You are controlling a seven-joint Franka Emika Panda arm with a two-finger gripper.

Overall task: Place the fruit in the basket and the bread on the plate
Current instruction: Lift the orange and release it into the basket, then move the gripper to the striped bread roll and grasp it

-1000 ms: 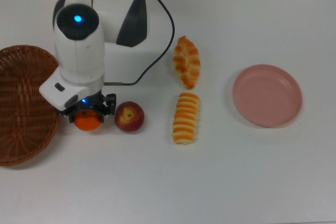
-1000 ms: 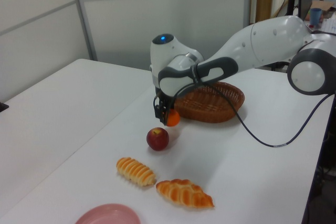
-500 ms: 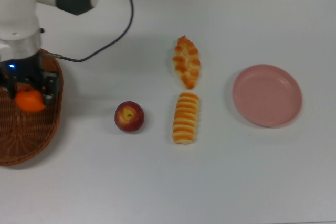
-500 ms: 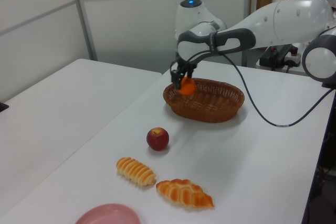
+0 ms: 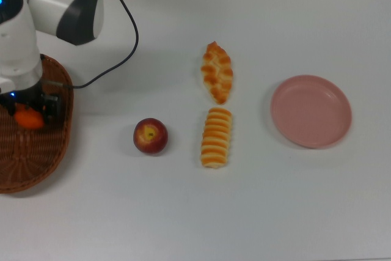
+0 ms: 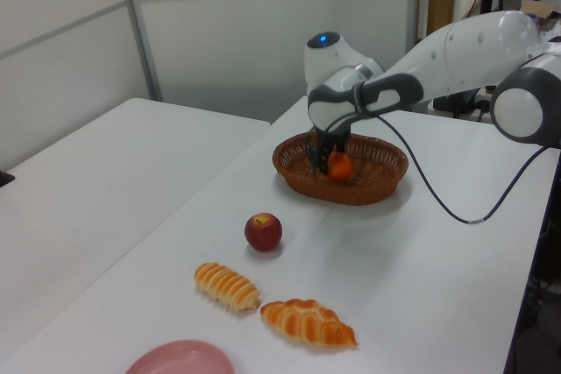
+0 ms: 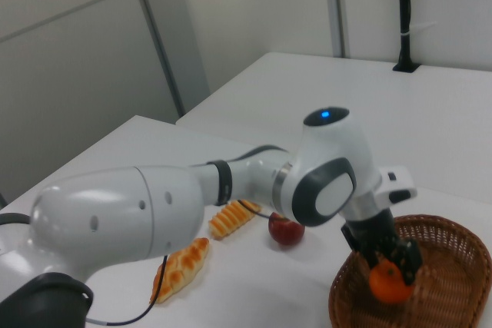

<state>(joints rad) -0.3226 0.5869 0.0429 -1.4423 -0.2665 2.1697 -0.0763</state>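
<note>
In the left view, nearest lies the round, shallow pink plate (image 6: 180, 358), bare. Behind it rest the braided golden pastry with pointed ends (image 6: 308, 322) and the ridged golden loaf with pale cross stripes (image 6: 226, 285), side by side on the white table (image 6: 131, 181). Further back sits the red apple with a yellowish stem patch (image 6: 263, 231), alone. Farthest stands the large oval reddish-brown wicker basket (image 6: 372, 183); my gripper (image 6: 331, 164) reaches down inside it, jaws clenched on the small bright orange mandarin (image 6: 340, 165), which sits low within the basket's rim. A black cable (image 6: 447, 208) loops from my arm.
</note>
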